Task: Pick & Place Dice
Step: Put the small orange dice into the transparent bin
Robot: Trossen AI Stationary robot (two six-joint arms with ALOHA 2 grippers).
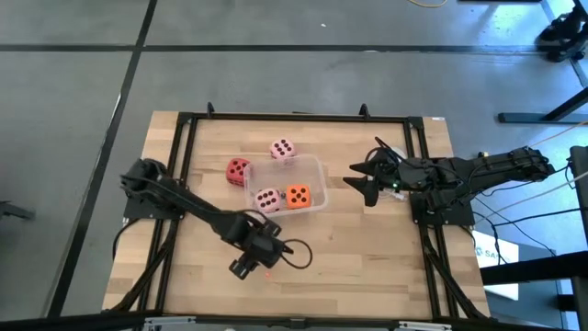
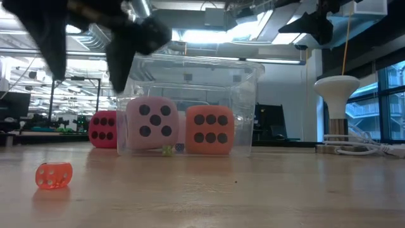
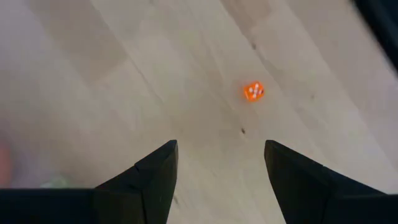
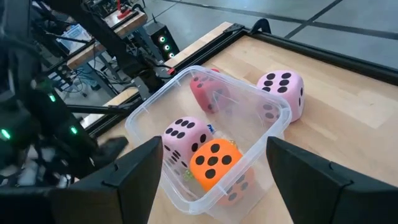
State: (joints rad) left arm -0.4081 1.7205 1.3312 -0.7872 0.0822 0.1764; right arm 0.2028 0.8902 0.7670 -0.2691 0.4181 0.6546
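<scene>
A clear plastic tub [image 1: 312,168] stands mid-table. Inside it, a pale pink die [image 1: 267,199] and an orange die [image 1: 297,196] rest on its floor. The red die [image 1: 238,170] sits on the table against the tub's left side. The second pale pink die [image 1: 282,149] sits at its far side. My left gripper [image 1: 244,268] is open above the table near the near edge, over bare wood [image 3: 221,162]. My right gripper [image 1: 363,179] is open, raised to the right of the tub; its wrist view looks down on the orange die [image 4: 216,160].
A tiny translucent orange die [image 3: 253,91] lies on the wood just ahead of my left gripper, and also shows in the low view as a small die [image 2: 54,175]. A black frame [image 1: 184,138] runs along the table's edges. Bare wood lies right of the tub.
</scene>
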